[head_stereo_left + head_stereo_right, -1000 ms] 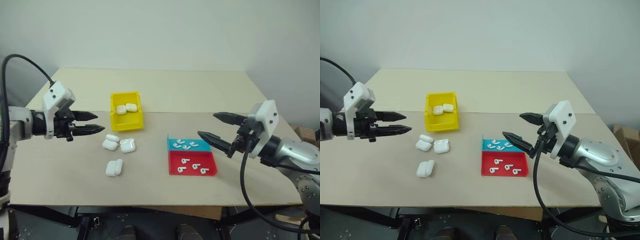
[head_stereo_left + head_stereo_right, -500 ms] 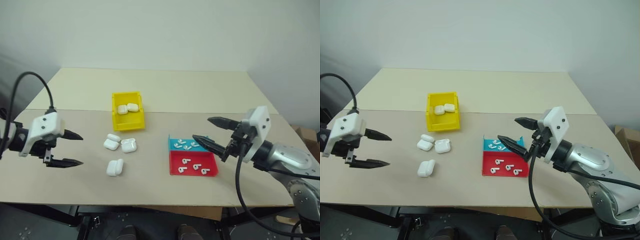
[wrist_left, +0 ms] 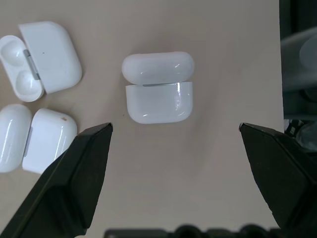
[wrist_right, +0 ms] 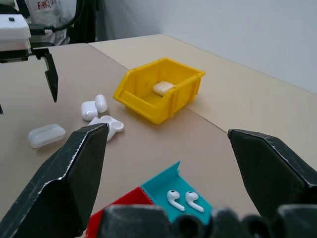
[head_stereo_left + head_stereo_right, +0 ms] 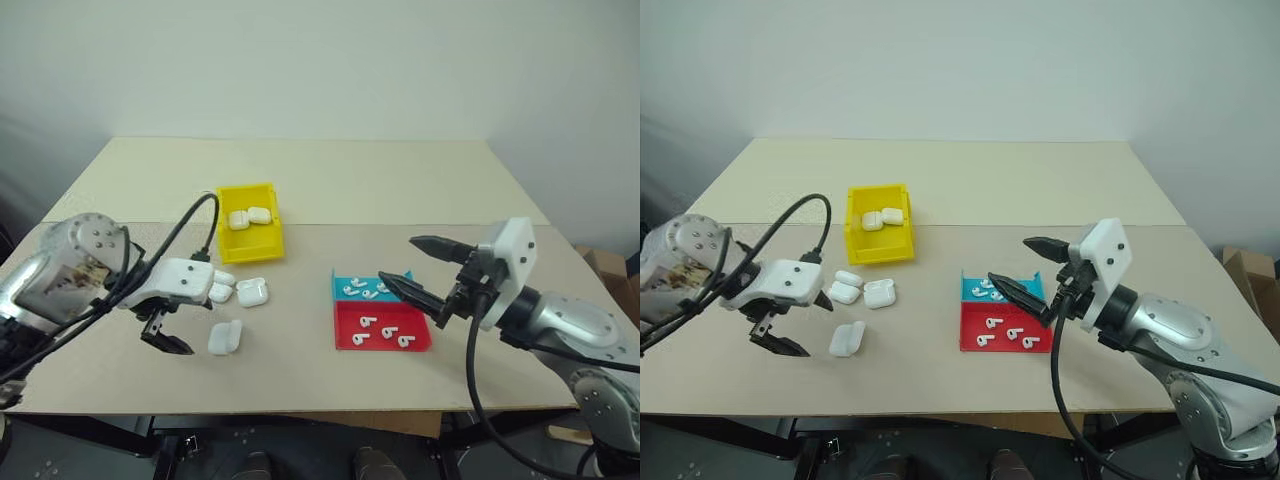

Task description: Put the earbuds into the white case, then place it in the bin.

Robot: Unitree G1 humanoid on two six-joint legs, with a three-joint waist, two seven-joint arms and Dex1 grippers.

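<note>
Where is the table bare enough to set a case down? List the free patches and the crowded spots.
Free: the far strip behind the bin; the middle between the cases and the trays; the near edge below the trays. Crowded: the four cases by the bin, with the left hand open beside the nearest case.

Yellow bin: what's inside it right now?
Two closed white cases sit side by side at the back of the yellow bin. Whether earbuds are in them can't be seen; the lids cover that.
</note>
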